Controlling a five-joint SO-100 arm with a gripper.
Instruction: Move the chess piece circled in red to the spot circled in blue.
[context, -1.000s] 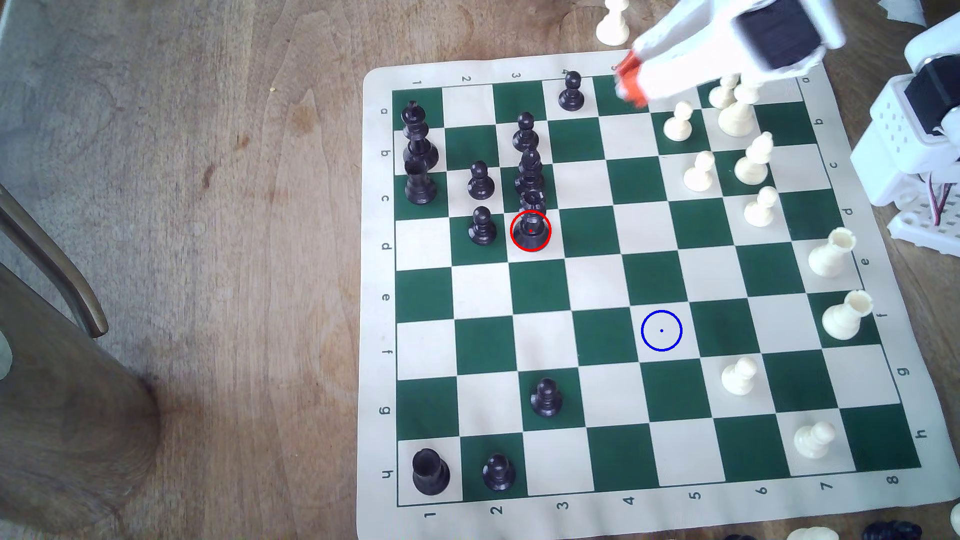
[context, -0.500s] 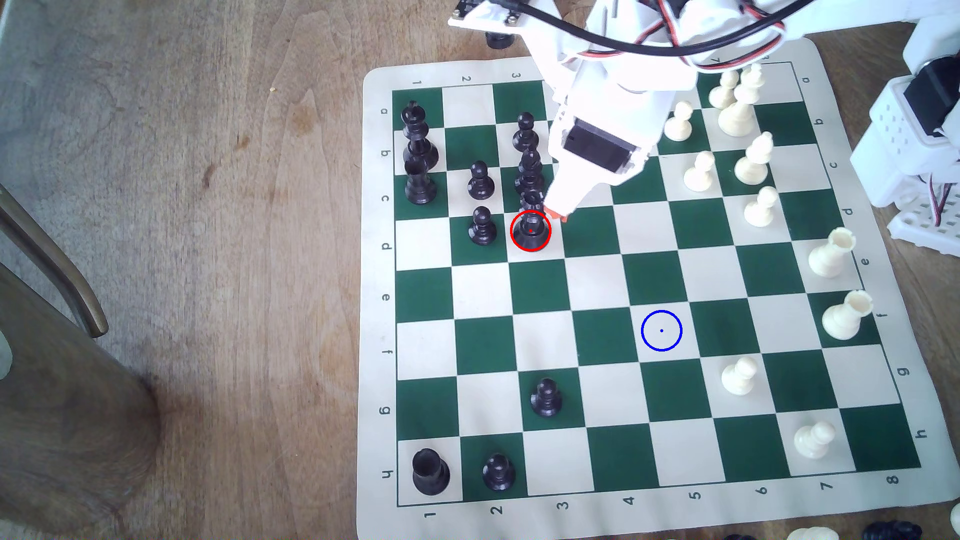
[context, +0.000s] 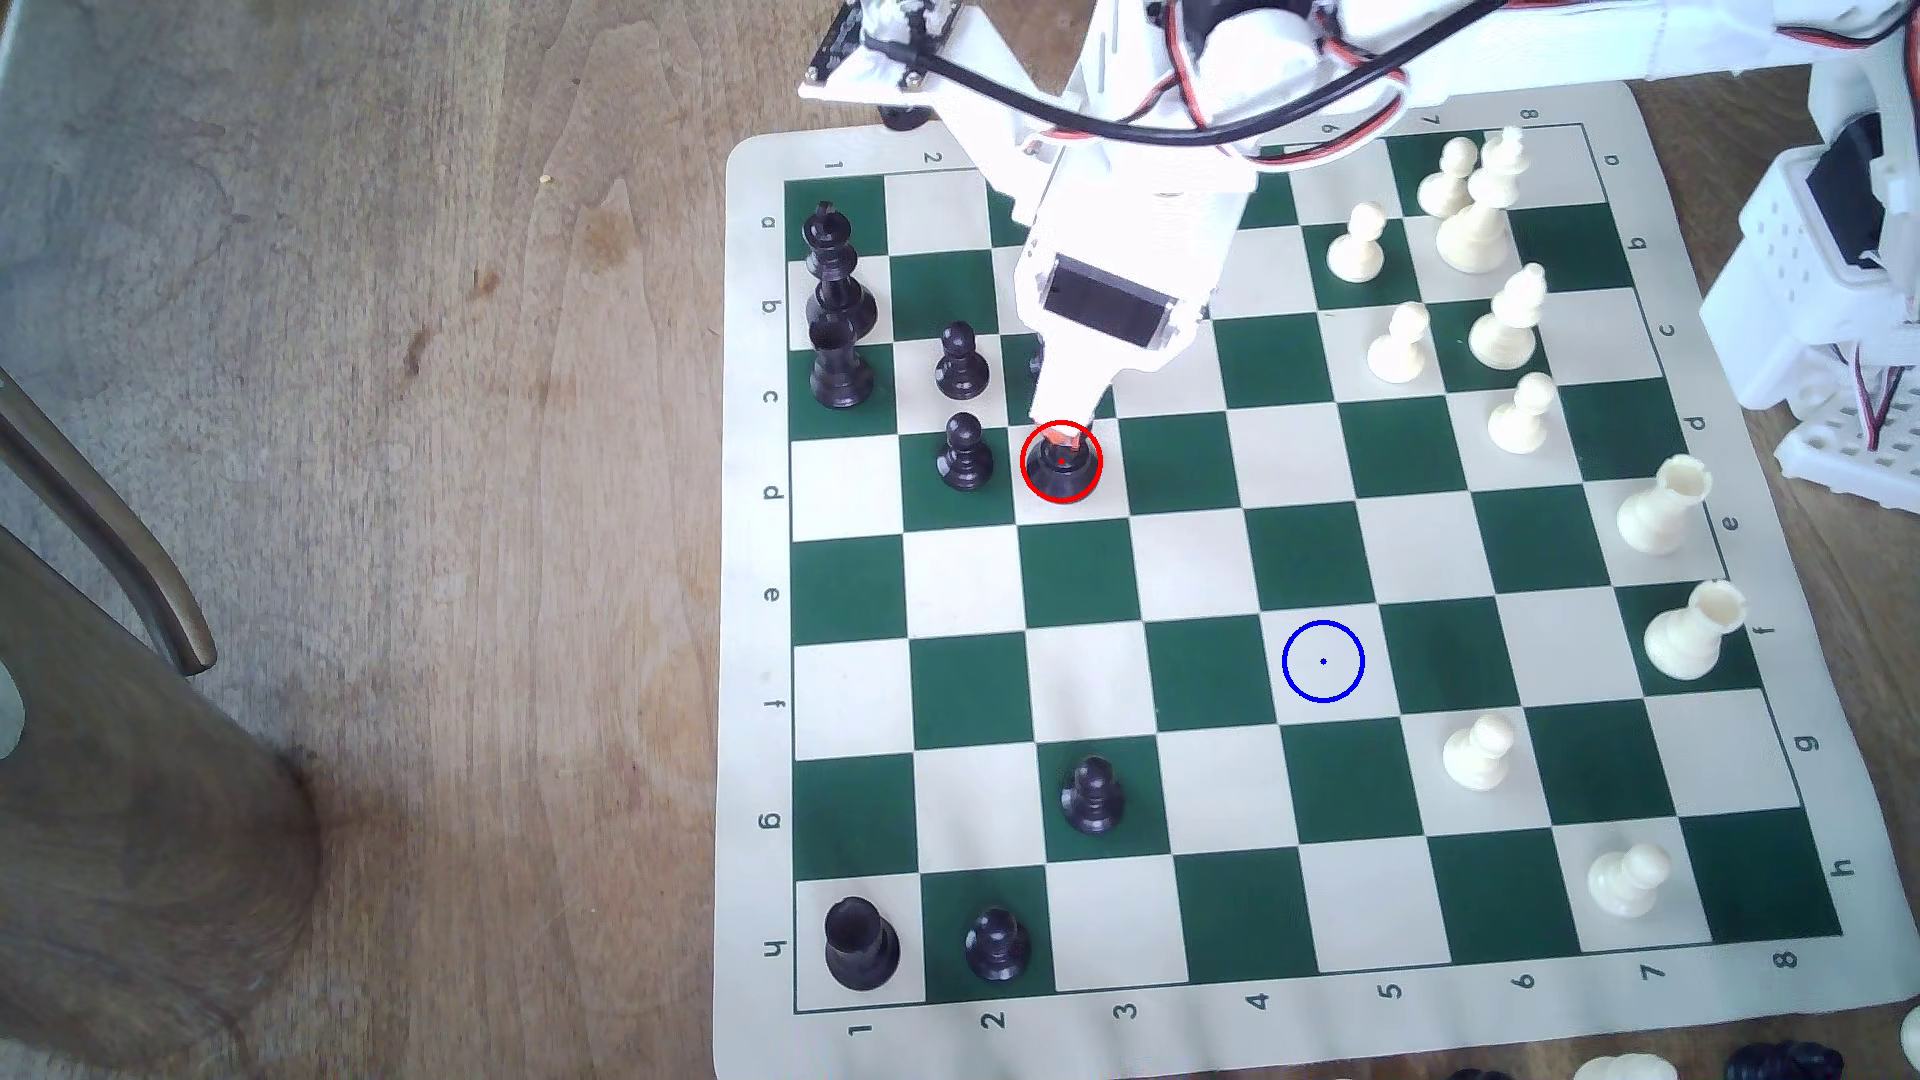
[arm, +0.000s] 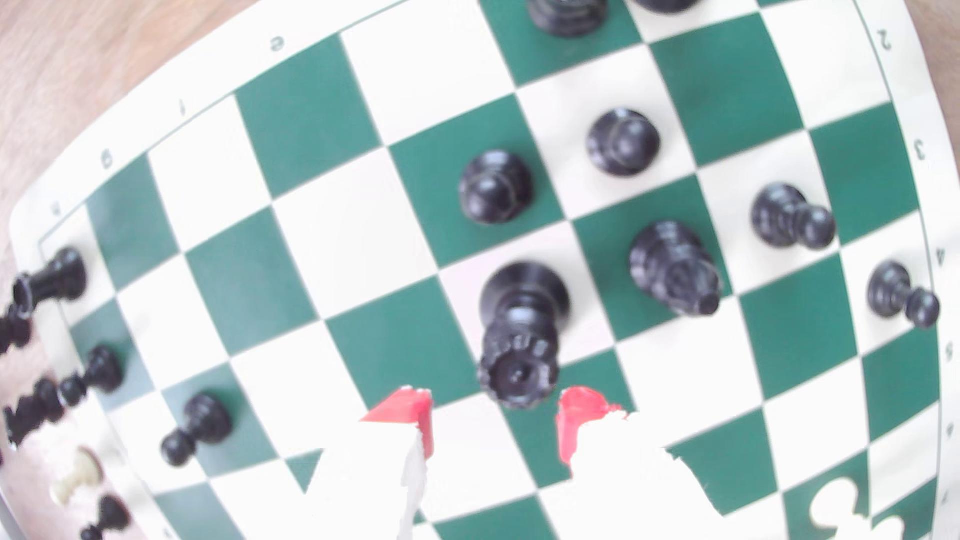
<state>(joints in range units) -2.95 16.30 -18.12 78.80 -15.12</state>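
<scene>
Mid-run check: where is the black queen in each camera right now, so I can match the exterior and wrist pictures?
Exterior view: the black queen stands inside the red ring on a cream square, its top hidden under the tool.
Wrist view: the black queen is near the middle, crown just ahead of the open tool, between the red fingertips.
Shared landmark: the black pawn on the green square next to the queen.
</scene>
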